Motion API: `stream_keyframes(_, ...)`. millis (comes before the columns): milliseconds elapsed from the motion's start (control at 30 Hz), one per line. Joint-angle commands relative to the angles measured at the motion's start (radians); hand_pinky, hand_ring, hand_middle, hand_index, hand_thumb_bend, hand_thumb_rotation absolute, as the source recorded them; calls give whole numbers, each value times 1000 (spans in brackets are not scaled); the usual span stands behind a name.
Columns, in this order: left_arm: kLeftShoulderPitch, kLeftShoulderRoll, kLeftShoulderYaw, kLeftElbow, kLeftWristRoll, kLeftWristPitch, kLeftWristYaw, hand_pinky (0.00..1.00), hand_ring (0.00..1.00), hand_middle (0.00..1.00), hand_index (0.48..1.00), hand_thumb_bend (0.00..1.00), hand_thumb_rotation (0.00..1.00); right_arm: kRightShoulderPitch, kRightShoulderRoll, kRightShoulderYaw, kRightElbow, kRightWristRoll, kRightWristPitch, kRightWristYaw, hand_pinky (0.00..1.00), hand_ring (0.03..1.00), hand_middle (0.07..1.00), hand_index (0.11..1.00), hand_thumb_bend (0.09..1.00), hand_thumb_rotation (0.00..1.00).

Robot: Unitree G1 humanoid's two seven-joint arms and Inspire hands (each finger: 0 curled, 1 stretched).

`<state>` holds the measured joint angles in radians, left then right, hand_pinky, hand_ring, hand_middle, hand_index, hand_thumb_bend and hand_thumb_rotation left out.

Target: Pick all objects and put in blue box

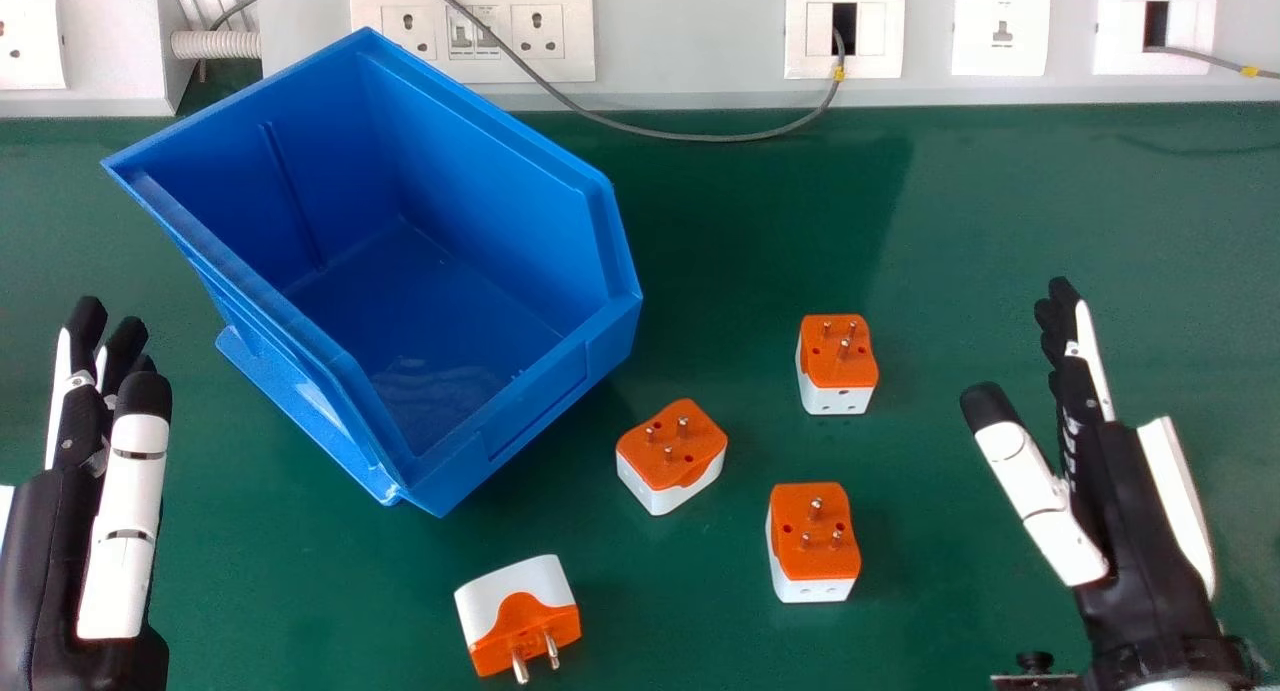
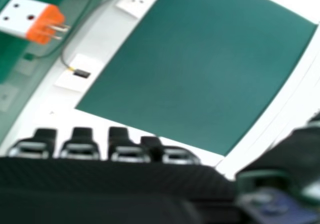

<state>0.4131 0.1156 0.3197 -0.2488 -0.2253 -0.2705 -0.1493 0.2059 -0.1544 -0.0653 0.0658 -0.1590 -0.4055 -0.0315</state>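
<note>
"What's the biggest thing there?"

"The table (image 1: 960, 221), green, with a pale panel (image 1: 690, 41) along its far edge."

"And next?"

"The box (image 1: 480, 171). It's blue, left of centre on the table, open upward and turned at a slant."

"How are the hands?"

"Both loose, with nothing in their grasp. The left hand (image 1: 45, 531) is at the left edge of the head view, beside the box but apart from it, fingers extended. The right hand (image 1: 1130, 511) is over on the right side, well apart from the box, fingers straight and thumb spread away from them."

"Anything between hands and plugs in size?"

"The sockets (image 1: 475, 31), on the panel behind the box."

"Then where are the plugs?"

"Four, all on the table outside the box, orange and white. One (image 1: 670, 449) is near the box's right side, pins up. To its right, farther from the robot, is another (image 1: 838, 356), pins up. A third (image 1: 815, 536) lies nearer the robot, pins up too. The last (image 1: 522, 611) is nearest the robot, on its side, between the hands, pins toward the near edge."

"And in the right hand view?"

"A plug (image 2: 42, 24) with its pins sideways on; I can't tell which of the four."

"The thinnest thing?"

"The grey cable (image 1: 560, 96), looping past the panel and over the table's far edge."
</note>
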Motion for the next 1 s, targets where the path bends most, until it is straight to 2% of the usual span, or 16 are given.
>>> stream_keyframes(0, 4, 1, 1, -30, -2, -3, 0, 1000, 1000, 989, 1000, 463, 859, -4, 5, -2, -29, 15, -22, -3, 1000, 1000, 1000, 1000, 426, 885)
stream_keyframes(233, 9, -2, 1, -30, -7, -5, -2, 1000, 1000, 989, 1000, 468, 859, -1, 10, -3, -34, 18, -20, -3, 1000, 1000, 1000, 1000, 429, 886)
stream_keyframes(600, 24, -7, -1, -44, -8, -2, -7, 1000, 1000, 990, 1000, 476, 861, 21, 9, -5, -53, 13, -25, 0, 1000, 1000, 1000, 1000, 425, 886)
stream_keyframes(967, 23, -9, -7, -54, -11, 11, -8, 1000, 1000, 996, 1000, 471, 861, 84, -19, -1, -71, 18, -83, 37, 1000, 1000, 1000, 1000, 424, 891)
